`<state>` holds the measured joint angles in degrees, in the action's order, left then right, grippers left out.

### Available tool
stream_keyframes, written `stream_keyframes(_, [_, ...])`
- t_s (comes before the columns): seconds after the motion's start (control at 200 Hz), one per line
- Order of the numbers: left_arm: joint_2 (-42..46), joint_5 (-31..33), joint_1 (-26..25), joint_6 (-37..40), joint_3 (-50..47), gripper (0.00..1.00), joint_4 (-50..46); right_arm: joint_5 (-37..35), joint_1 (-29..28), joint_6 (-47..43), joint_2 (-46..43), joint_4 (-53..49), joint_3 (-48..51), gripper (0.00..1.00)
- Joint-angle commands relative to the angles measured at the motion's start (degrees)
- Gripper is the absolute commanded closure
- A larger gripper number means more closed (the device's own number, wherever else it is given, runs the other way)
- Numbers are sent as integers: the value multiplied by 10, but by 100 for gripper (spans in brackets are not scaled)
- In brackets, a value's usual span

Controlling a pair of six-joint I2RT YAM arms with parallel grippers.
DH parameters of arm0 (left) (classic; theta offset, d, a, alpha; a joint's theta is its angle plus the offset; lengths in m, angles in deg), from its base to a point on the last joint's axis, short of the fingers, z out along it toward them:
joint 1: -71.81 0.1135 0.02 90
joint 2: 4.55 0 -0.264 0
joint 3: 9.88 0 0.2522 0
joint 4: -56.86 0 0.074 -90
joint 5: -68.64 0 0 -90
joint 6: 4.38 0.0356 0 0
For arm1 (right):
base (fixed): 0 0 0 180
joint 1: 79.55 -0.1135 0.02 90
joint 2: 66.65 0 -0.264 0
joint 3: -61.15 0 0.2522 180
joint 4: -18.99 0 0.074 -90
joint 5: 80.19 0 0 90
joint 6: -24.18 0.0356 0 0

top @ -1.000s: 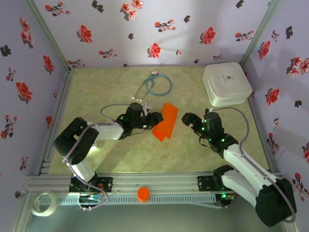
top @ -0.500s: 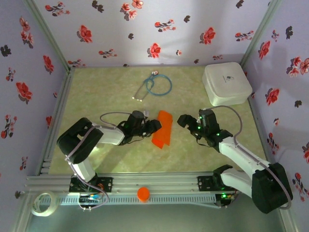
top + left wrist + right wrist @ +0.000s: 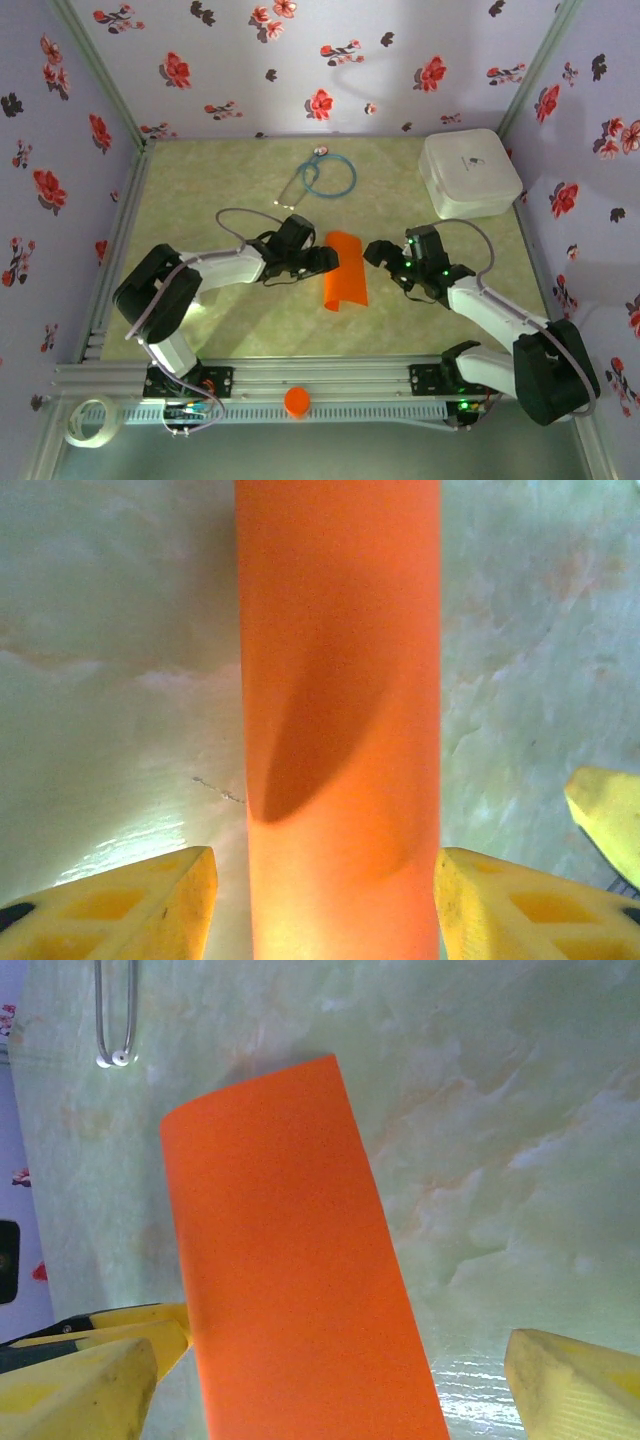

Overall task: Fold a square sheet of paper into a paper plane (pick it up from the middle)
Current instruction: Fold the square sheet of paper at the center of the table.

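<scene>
Orange sheet of paper (image 3: 345,285) lies as a doubled strip on the table (image 3: 220,190), between both hands. Left hand (image 3: 326,260) spread, straddling the strip; right hand (image 3: 374,252) spread wide beside it. We would align the edges before pressing any crease.

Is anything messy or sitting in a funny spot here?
Nothing looks spilled or torn. The orange paper lies as a folded strip, a little slanted on the table. The odd one out is a small round orange cap: it sits on the metal rail at the near edge, off the tabletop.
</scene>
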<state>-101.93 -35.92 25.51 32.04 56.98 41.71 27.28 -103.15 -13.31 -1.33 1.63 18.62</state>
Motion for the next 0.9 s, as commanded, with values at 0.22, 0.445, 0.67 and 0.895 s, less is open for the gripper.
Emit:
stream_keyframes(0.22, [-34, -12, 0, 66, 32, 40, -95, 25, 2, 13, 11, 24, -12, 12])
stream_keyframes(0.445, [-26, -9, 4, 61, 19, 41, -77, 67, -7, 15, 87, 45, -27, 36])
stream_keyframes(0.67, [-12, 0, 16, 51, -3, 44, -62, 66, -45, 14, 164, 68, -49, 48])
stream_keyframes(0.895, [-8, 1, 23, 52, -12, 44, -65, 77, -63, 19, 215, 85, -69, 56])
